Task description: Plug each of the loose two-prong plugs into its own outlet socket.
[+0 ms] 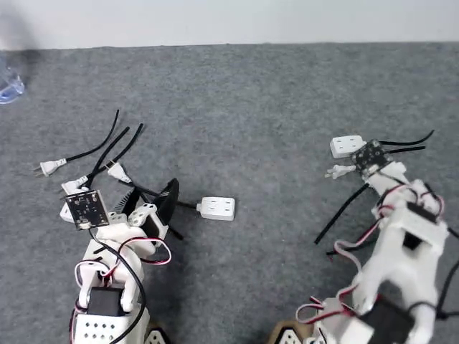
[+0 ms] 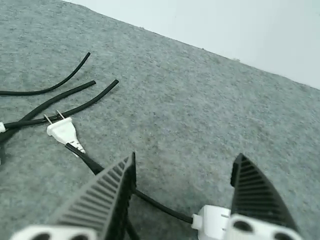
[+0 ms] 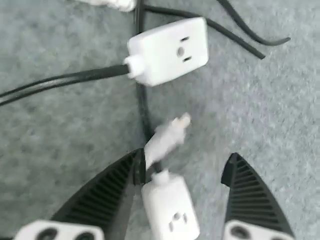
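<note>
Black ridged jaws of the left gripper stand apart over a black cord and a white outlet block. A white two-prong plug lies loose beyond them. The right gripper, also spread, straddles a second white outlet block, with another white plug just beside it, unplugged. The right wrist view shows the slots on a third outlet block.

Rough felt table, smooth plastic plug, matt rubbery cords

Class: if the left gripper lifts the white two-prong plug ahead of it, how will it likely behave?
The plug looks small and rigid, probably light. Its thin black cord lies bent across the carpet, so it likely trails floppily and may twist the plug.
</note>
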Tool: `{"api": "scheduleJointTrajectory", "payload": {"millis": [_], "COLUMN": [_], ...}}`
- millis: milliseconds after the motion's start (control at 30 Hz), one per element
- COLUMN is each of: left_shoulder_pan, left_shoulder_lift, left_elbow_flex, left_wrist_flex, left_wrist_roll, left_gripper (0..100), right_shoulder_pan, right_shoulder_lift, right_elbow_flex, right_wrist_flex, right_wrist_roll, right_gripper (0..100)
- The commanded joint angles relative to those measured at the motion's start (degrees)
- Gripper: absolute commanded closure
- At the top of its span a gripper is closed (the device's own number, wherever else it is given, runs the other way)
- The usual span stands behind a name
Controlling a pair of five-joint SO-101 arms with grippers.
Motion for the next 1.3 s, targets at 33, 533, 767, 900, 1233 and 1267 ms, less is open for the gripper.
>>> {"api": "scheduleJointTrajectory", "payload": {"millis": [33, 533, 767, 900, 1233, 1267], "left_shoulder_pan": [-0.4, -0.1, 0.0, 0.1, 0.1, 0.1], "left_shoulder_lift": [-0.1, -0.1, -0.4, -0.2, -0.2, -0.1], "left_elbow_flex": [-0.7, -0.7, -0.7, -0.7, -0.7, -0.7], "left_wrist_flex": [0.2, 0.4, 1.8, 1.8, 1.8, 1.8], "left_wrist_roll": [0.4, 0.4, -1.3, -3.9, -3.9, -3.9], "left_gripper": [71, 71, 71, 71, 71, 71], "right_shoulder_pan": [-4.9, -22.6, -19.0, -17.5, -17.8, -17.9], "right_shoulder_lift": [6.5, 31.3, 54.6, 64.0, 79.4, 80.0], "right_elbow_flex": [-12.7, -51.6, -83.0, -98.7, -118.8, -120.3], "right_wrist_flex": [6.4, 34.5, 52.9, 61.5, 68.3, 70.1], "right_wrist_roll": [3.0, 10.1, 12.9, 14.8, 18.9, 20.3], "right_gripper": [73.9, 81.6, 81.9, 82.0, 95.4, 99.6]}}
